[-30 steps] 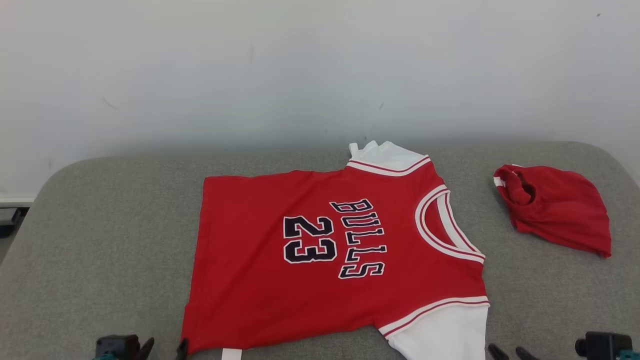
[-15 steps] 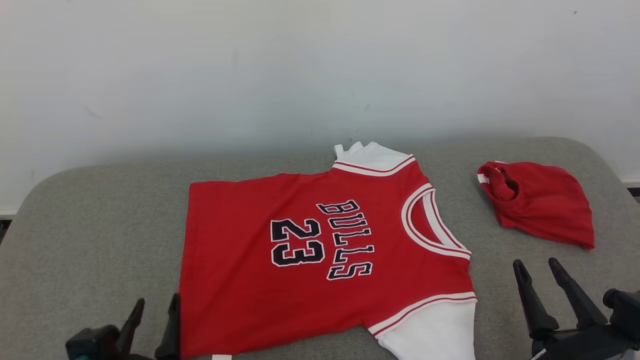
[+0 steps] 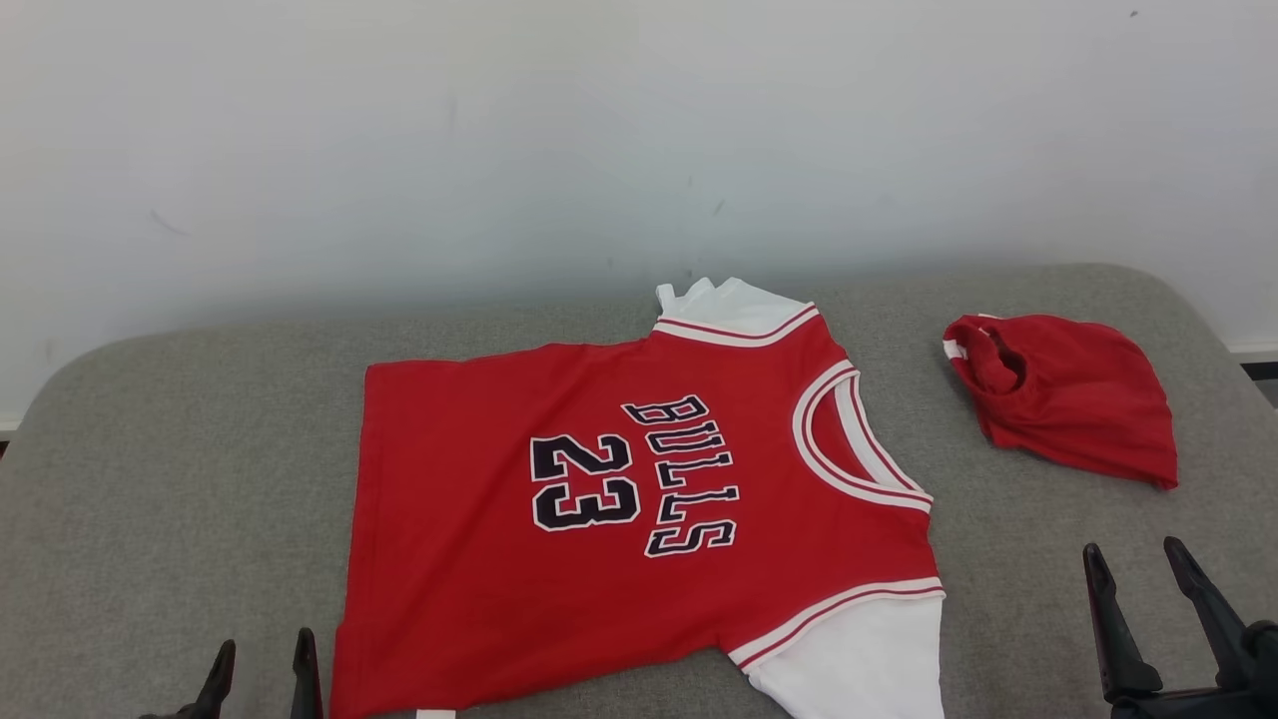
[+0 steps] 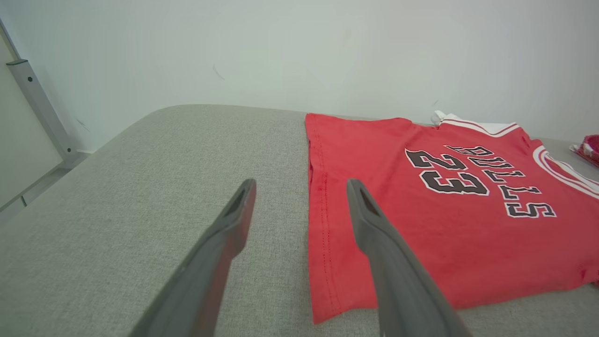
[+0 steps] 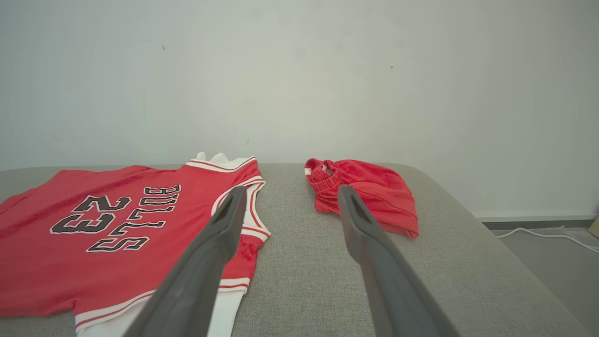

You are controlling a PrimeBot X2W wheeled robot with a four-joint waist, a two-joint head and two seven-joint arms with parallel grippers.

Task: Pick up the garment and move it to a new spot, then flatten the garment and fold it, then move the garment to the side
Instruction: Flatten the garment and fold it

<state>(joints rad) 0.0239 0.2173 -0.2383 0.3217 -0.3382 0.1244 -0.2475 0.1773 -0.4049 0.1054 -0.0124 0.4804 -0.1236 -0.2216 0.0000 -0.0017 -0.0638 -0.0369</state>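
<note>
At the bottom left of the head view the left claw (image 3: 263,654) stood with its two fingers spread wide and nothing between them. Half a second earlier it showed higher in that view with part of its body in sight and one finger against the jersey's hem; now only the fingertips showed, just beside the hem. At the lower right the right claw (image 3: 1132,551) was likewise wide open and empty. It sat lower and further right in the picture than before, over bare cushion (image 3: 180,479) right of the jersey (image 3: 599,499) and on the near side of a red bundle (image 3: 1078,409). The whole picture had also slid a little, so the camera had moved; the jersey and bundle lay as they had.

The jersey lay flat on the grey cushion, print up, neck toward the robot's right and hem toward its left. The bundle lay apart from it, further right, near the wall (image 3: 599,130).

The head view's lower edge cut off the jersey's near white sleeve, a small white tab by the hem and both claws' bodies. The far white sleeve was bunched, its shape unclear. In the left wrist view one finger overlapped the hem; whether it touched the cloth I could not tell. The bundle was crumpled, showing a gathered band at one end.
</note>
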